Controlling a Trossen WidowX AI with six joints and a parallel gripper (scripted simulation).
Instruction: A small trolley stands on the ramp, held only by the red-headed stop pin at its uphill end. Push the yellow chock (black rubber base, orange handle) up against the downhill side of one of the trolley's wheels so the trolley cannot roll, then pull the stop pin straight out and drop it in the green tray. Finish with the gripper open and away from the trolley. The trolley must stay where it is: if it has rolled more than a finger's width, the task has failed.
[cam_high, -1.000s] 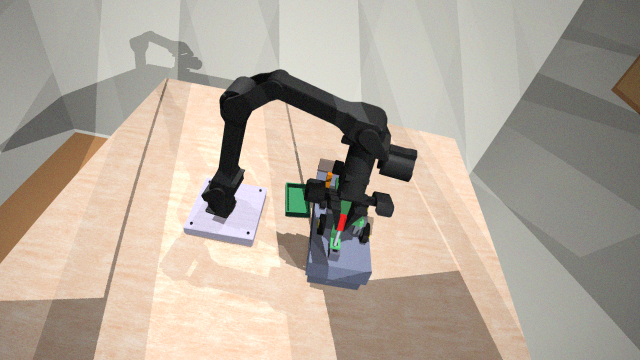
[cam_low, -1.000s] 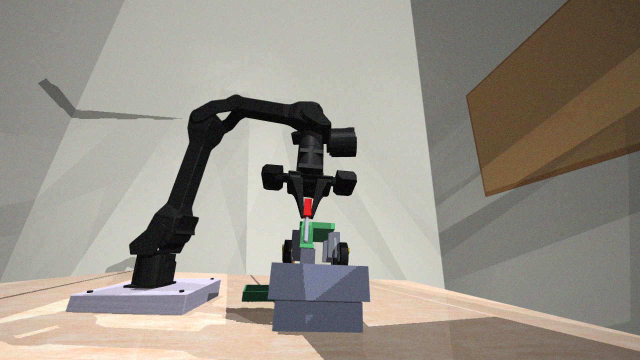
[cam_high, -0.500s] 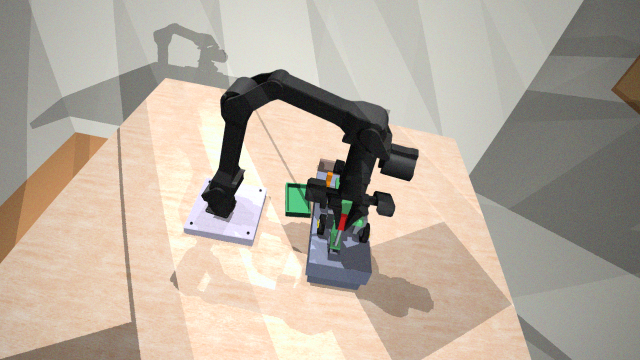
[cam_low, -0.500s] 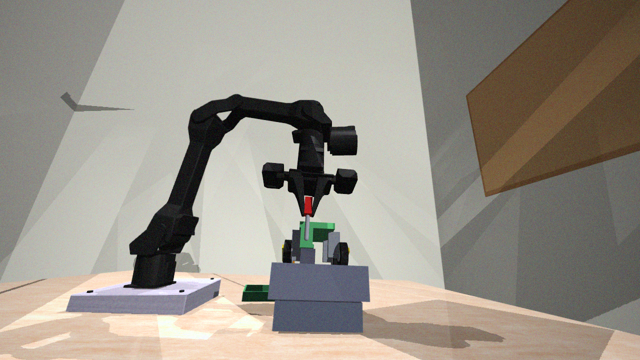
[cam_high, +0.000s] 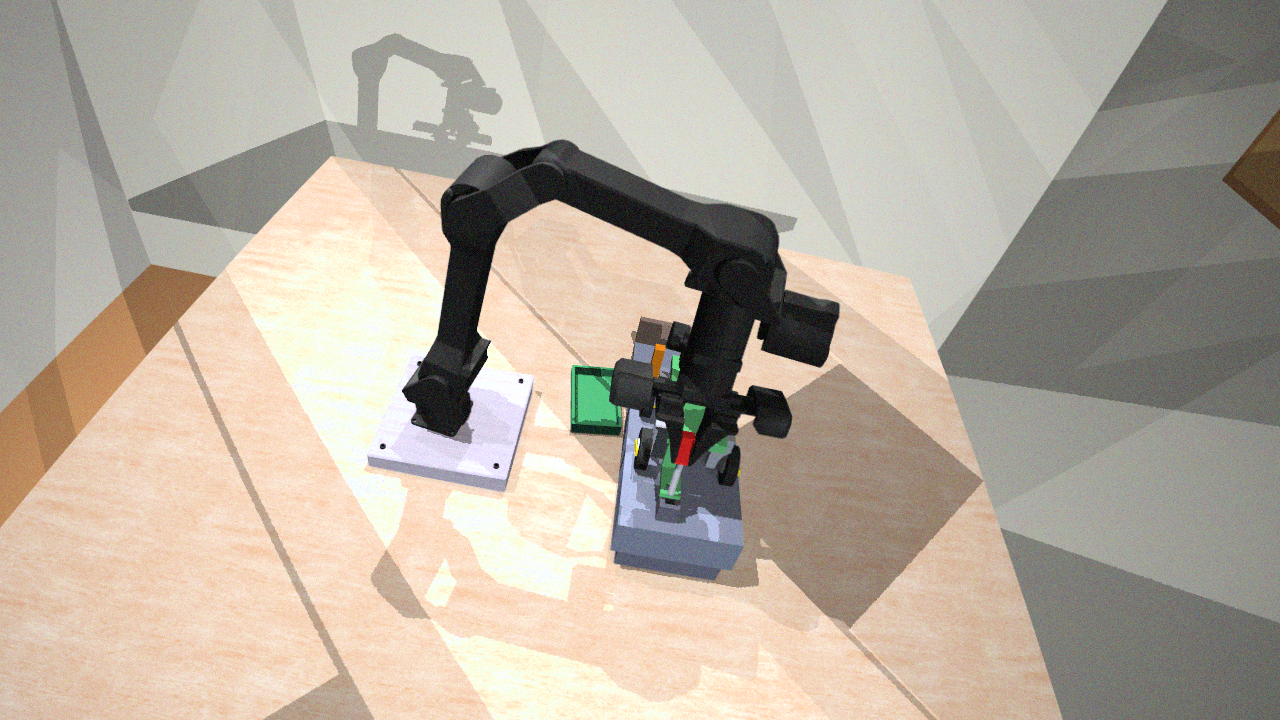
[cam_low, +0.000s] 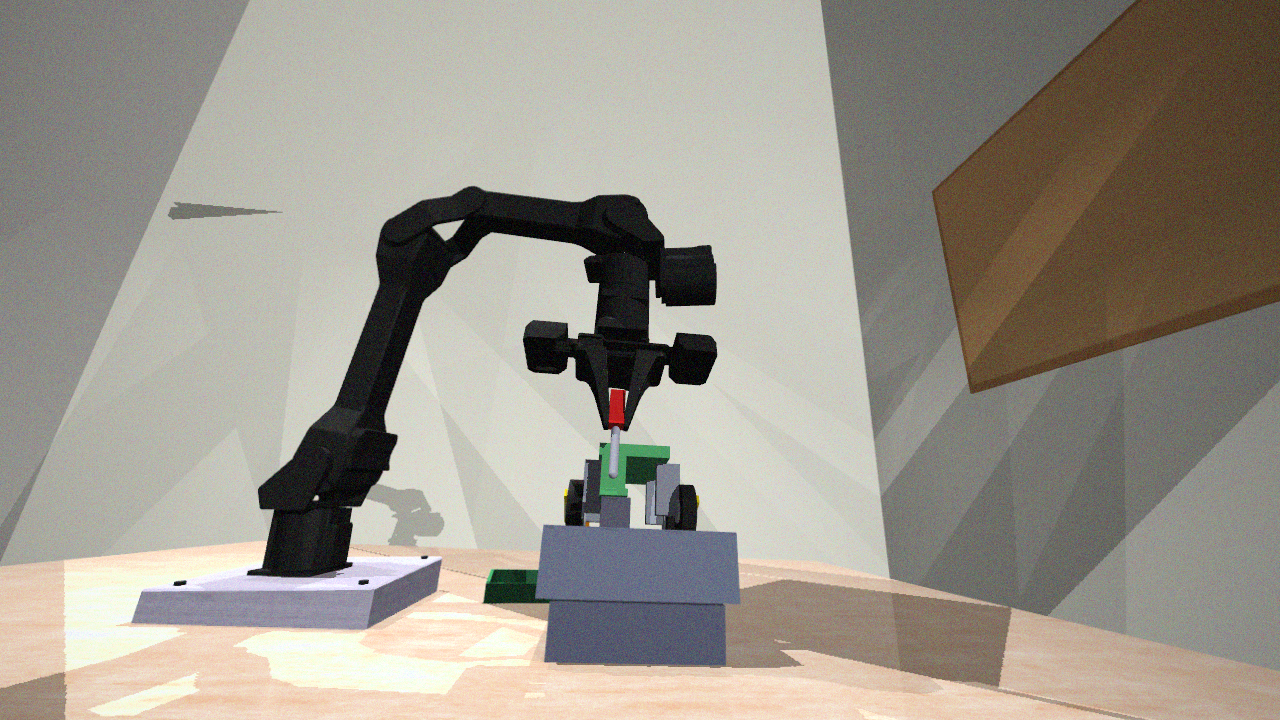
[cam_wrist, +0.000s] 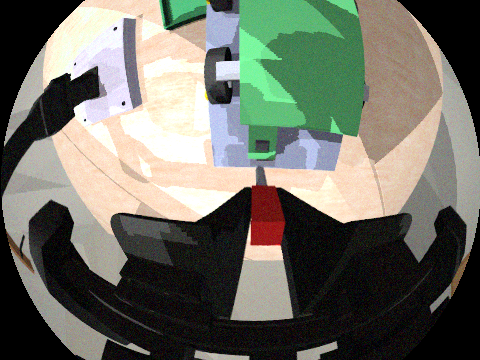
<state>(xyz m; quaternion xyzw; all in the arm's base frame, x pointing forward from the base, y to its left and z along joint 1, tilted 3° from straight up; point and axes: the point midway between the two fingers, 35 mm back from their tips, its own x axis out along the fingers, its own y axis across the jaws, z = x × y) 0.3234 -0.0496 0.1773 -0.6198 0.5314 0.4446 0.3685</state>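
My gripper (cam_high: 684, 453) (cam_low: 616, 422) (cam_wrist: 263, 194) is shut on the stop pin's red head (cam_high: 685, 445) (cam_low: 616, 407) (cam_wrist: 266, 215), above the ramp's uphill end. The grey shaft (cam_high: 675, 480) (cam_low: 614, 452) (cam_wrist: 261, 176) hangs down, its lower end clear of the hole, which shows empty in the wrist view. The green-topped trolley (cam_high: 693, 415) (cam_low: 646, 451) (cam_wrist: 300, 85) stands on the grey ramp (cam_high: 671, 541) (cam_low: 640, 564) (cam_wrist: 227, 150). The chock's orange handle (cam_high: 658, 359) stands near a downhill wheel; its base and any contact are hidden. The green tray (cam_high: 596, 398) (cam_low: 511, 587) (cam_wrist: 184, 12) lies beside the ramp.
The arm's pale base plate (cam_high: 501, 420) (cam_low: 268, 608) (cam_wrist: 107, 90) is left of the tray and ramp. A brown panel (cam_low: 1109, 205) hangs at the right in the exterior view.
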